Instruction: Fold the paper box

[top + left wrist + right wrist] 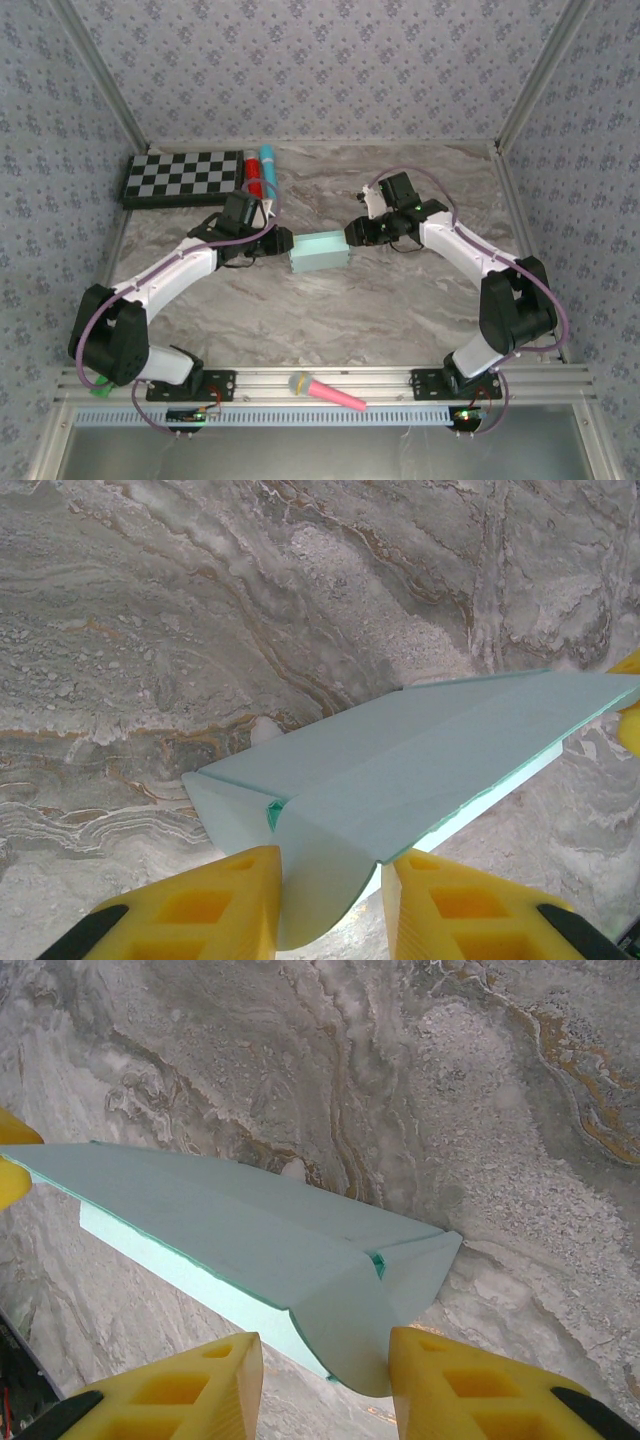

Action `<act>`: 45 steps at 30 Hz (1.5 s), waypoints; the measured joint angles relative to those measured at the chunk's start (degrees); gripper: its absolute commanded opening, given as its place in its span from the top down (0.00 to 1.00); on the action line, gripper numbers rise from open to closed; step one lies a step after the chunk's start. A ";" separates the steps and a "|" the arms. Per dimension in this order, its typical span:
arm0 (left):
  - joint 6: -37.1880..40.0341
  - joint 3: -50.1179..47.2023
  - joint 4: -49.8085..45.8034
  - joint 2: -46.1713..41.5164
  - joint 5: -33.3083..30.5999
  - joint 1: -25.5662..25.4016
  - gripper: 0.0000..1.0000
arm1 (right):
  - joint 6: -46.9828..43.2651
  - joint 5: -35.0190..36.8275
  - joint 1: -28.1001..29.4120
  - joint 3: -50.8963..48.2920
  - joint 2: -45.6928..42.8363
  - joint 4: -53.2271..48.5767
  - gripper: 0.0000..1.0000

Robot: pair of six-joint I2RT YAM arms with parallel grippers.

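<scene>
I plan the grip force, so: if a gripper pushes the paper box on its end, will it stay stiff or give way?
Likely it gives way: the paper box is thin card, and its end flap curves instead of lying flat. It looks hollow, so probably light; a push may slide it on the smooth table.

Paper box (319, 252) between left gripper (285, 243) and right gripper (351, 235)

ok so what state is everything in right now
paper box, folded into a box shape, end flaps sticking out untucked
left gripper, part open at one end flap
right gripper, astride the other end flap, grip unclear
checkerboard, lying flat
toy microphone, lying at the near edge
</scene>
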 measured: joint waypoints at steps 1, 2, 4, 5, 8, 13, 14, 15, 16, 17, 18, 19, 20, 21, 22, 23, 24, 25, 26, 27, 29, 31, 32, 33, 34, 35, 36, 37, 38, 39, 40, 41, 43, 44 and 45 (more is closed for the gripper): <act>0.02 0.00 -0.24 0.00 -0.02 0.00 0.67 | 0.00 0.02 0.04 0.00 0.00 -0.02 0.60; 0.07 0.00 -0.55 0.00 -0.02 0.00 0.67 | 0.00 0.07 0.11 0.00 0.00 -0.02 0.60; 0.46 0.02 -1.46 0.00 -0.31 -0.17 0.67 | 0.00 0.22 0.15 0.00 0.00 -0.24 0.60; 0.66 0.02 -1.97 0.00 -0.48 -0.31 0.67 | 0.00 0.24 0.26 0.00 0.00 -0.37 0.61; 1.25 0.09 -2.97 0.00 -0.70 -0.63 0.67 | -0.04 0.44 0.35 0.00 0.00 -0.68 0.65; 1.68 0.20 -3.72 0.00 -0.76 -1.25 0.74 | 0.02 0.50 0.74 0.02 0.00 -1.14 0.70; 1.68 0.20 -3.72 0.07 -0.87 -1.36 0.76 | 0.02 0.50 0.83 0.02 0.00 -1.20 0.71; 1.68 0.20 -3.69 0.17 -0.90 -1.38 0.76 | 0.02 0.50 0.94 0.00 0.00 -1.27 0.72; 1.70 0.26 -3.67 0.33 -0.92 -1.40 0.76 | 0.04 0.50 1.07 0.02 0.00 -1.27 0.72; 1.68 0.33 -3.65 0.50 -0.94 -1.53 0.77 | 0.02 0.50 1.14 0.02 0.00 -1.27 0.72; 1.68 0.50 -3.69 0.63 -1.07 -1.60 0.77 | 0.04 0.50 1.22 0.02 0.00 -1.27 0.72; 1.68 0.68 -3.65 0.81 -1.11 -1.62 0.77 | 0.04 0.50 1.27 0.02 0.00 -1.25 0.73; 1.68 0.87 -3.67 1.01 -1.14 -1.70 0.78 | 0.04 0.50 1.31 0.02 0.00 -1.27 0.73; 1.68 0.98 -3.65 1.14 -1.20 -1.73 0.78 | 0.04 0.48 1.33 0.02 0.00 -1.27 0.72; 1.68 1.05 -3.65 1.25 -1.31 -1.77 0.78 | 0.04 0.48 1.38 0.02 0.00 -1.25 0.73; 1.68 1.07 -3.63 1.33 -1.36 -1.79 0.78 | 0.04 0.46 1.38 0.02 0.00 -1.27 0.72; 1.68 1.16 -3.65 1.44 -1.38 -1.84 0.78 | 0.04 0.46 1.42 0.02 0.00 -1.25 0.72; 1.68 1.25 -3.63 1.53 -1.44 -1.92 0.78 | 0.07 0.44 1.44 0.02 0.00 -1.25 0.72; 1.68 1.38 -3.67 1.62 -1.53 -1.99 0.78 | 0.07 0.46 1.46 0.02 0.02 -1.25 0.72; 1.68 1.57 -3.67 1.79 -1.53 -2.08 0.78 | 0.07 0.44 1.46 0.02 0.07 -1.25 0.72; 1.68 1.88 -3.65 2.21 -1.55 -2.12 0.79 | 0.09 0.46 1.46 0.11 0.13 -1.25 0.72; 1.68 1.99 -3.67 2.29 -1.53 -2.12 0.79 | 0.26 0.42 1.46 0.24 0.20 -1.27 0.72; 1.68 2.03 -3.67 2.32 -1.53 -2.14 0.79 | 0.31 0.42 1.46 0.37 0.31 -1.27 0.72; 1.68 2.03 -3.67 2.32 -1.53 -2.14 0.79 | 0.46 0.39 1.46 0.52 0.44 -1.25 0.72; 1.66 2.03 -3.67 2.32 -1.53 -2.14 0.79 | 0.50 0.39 1.46 0.59 0.55 -1.20 0.72; 1.66 2.03 -3.67 2.32 -1.53 -2.16 0.79 | 0.61 0.37 1.46 0.59 0.59 -1.22 0.72; 1.66 2.03 -3.67 2.32 -1.53 -2.14 0.79 | 0.70 0.37 1.46 0.61 0.63 -1.22 0.72; 1.68 2.03 -3.67 2.32 -1.53 -2.16 0.79 | 0.74 0.37 1.46 0.61 0.63 -1.22 0.72; 1.68 2.05 -3.67 2.38 -1.53 -2.16 0.79 | 0.92 0.37 1.46 0.66 0.66 -1.22 0.72; 1.68 2.08 -3.65 2.45 -1.53 -2.14 0.79 | 0.98 0.37 1.46 0.66 0.66 -1.22 0.72; 1.66 2.10 -3.65 2.51 -1.53 -2.14 0.79 | 1.11 0.37 1.46 0.66 0.66 -1.22 0.72; 1.68 2.12 -3.65 2.51 -1.53 -2.16 0.80 | 1.14 0.37 1.46 0.66 0.66 -1.22 0.72; 1.68 2.12 -3.65 2.54 -1.53 -2.16 0.80 | 1.33 0.22 1.46 0.66 0.70 -1.20 0.72; 1.68 2.12 -3.63 2.56 -1.53 -2.25 0.81 | 1.42 0.13 1.49 0.66 0.74 -1.22 0.72; 1.68 2.12 -3.63 2.56 -1.53 -2.27 0.81 | 1.53 0.00 1.46 0.66 0.76 -1.22 0.72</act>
